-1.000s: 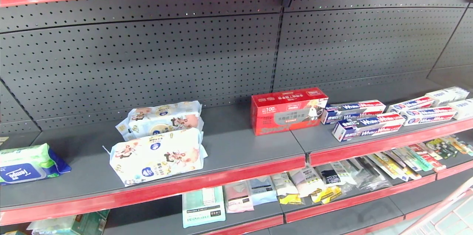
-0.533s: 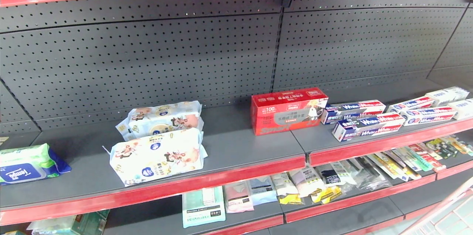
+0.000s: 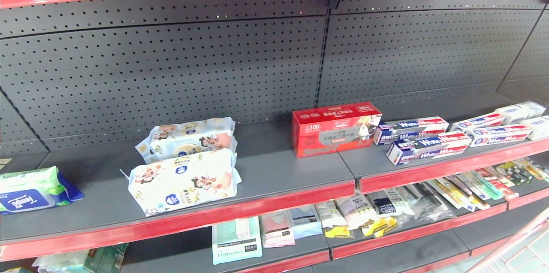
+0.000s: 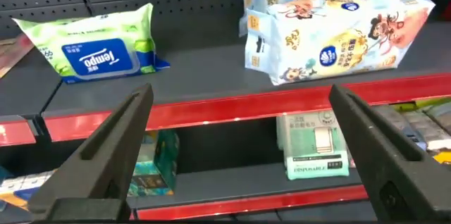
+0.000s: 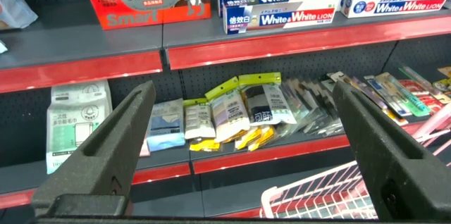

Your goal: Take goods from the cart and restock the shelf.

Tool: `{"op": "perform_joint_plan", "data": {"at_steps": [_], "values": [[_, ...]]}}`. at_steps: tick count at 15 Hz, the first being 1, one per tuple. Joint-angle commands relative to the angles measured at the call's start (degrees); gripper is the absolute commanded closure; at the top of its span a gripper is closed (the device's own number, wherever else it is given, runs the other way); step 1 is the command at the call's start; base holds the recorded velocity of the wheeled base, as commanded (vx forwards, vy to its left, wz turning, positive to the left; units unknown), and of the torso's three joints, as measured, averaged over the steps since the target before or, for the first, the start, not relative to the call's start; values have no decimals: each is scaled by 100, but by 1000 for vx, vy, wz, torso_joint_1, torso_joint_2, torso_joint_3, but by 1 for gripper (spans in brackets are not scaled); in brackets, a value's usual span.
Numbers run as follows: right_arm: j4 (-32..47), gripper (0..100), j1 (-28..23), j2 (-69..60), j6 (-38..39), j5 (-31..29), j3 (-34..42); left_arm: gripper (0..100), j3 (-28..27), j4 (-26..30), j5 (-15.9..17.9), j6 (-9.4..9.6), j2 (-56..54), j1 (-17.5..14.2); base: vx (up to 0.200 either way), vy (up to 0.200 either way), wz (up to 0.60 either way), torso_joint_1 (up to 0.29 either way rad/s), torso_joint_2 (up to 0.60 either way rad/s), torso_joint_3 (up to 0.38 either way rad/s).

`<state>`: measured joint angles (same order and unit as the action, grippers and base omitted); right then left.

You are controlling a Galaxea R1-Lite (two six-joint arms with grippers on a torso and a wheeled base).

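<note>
Cart (image 5: 317, 192) sits low off the right end of the shelf (image 3: 279, 168), left gripper (image 4: 241, 96) and right gripper (image 5: 244, 86) both spread wide and empty; reaching down, you risk snagging a finger on its wire rim.

Red box (image 3: 336, 129) on shelf (image 3: 274, 165): big white number and lettering on front, legible. Long boxes (image 3: 426, 147) just beside it: bold red-and-blue wordmark along each side. Green wipes pack (image 3: 32, 189), far left: white script on blue label. Cartoon packs (image 3: 184, 180): round blue logo, characters too small to read. Pale green packet (image 3: 236, 238) on lower shelf (image 3: 171, 247): dark label strip, print unreadable.
</note>
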<state>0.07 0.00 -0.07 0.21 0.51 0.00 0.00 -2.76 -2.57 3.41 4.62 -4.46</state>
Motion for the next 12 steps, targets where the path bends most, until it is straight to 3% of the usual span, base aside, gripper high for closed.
{"op": "perform_joint_plan", "data": {"at_steps": [1,7,12], "values": [[1,0,0,7,-3,2,0,0,0,3,11,10,30,-2,0,0,600,2,2,2],[1,0,0,7,6,10,0,0,0,12,20,10,30,-2,0,0,600,5,4,2],[1,0,0,7,6,10,0,0,0,3,-15,-7,30,-2,0,0,0,0,0,0]]}}
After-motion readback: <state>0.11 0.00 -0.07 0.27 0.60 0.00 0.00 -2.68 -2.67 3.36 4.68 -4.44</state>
